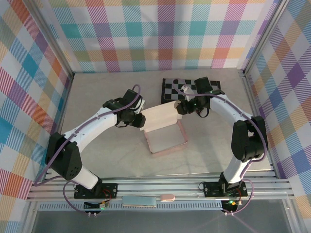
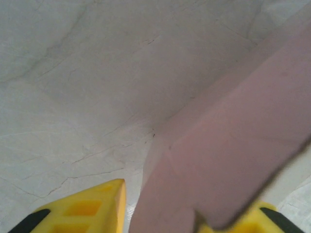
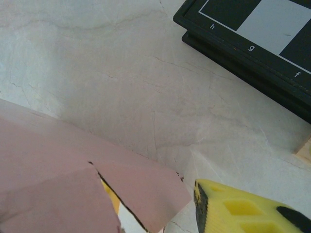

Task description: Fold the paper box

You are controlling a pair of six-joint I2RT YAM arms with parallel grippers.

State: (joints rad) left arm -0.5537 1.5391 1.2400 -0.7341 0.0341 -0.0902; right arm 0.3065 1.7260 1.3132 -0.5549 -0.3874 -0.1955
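Note:
The pale pink paper box [image 1: 167, 138] lies mid-table as a shallow tray, with a wide flap [image 1: 158, 116] raised at its far side. My left gripper [image 1: 140, 119] is at the flap's left end and my right gripper [image 1: 181, 108] at its right end. In the left wrist view the pink cardboard [image 2: 228, 145] runs between the yellow fingers [image 2: 92, 208] of the left gripper [image 2: 160, 206], which stand far apart with a gap to the near one. In the right wrist view a pink tab [image 3: 141, 194] lies between the spread fingers [image 3: 243, 208] of the right gripper [image 3: 153, 194].
The black-and-grey chequered board [image 1: 189, 90] lies just behind the right gripper, its corner close by [image 3: 252, 34]. Checked walls close off the back and both sides. Bare pale tabletop [image 1: 97, 150] lies to the left of the box and in front of it.

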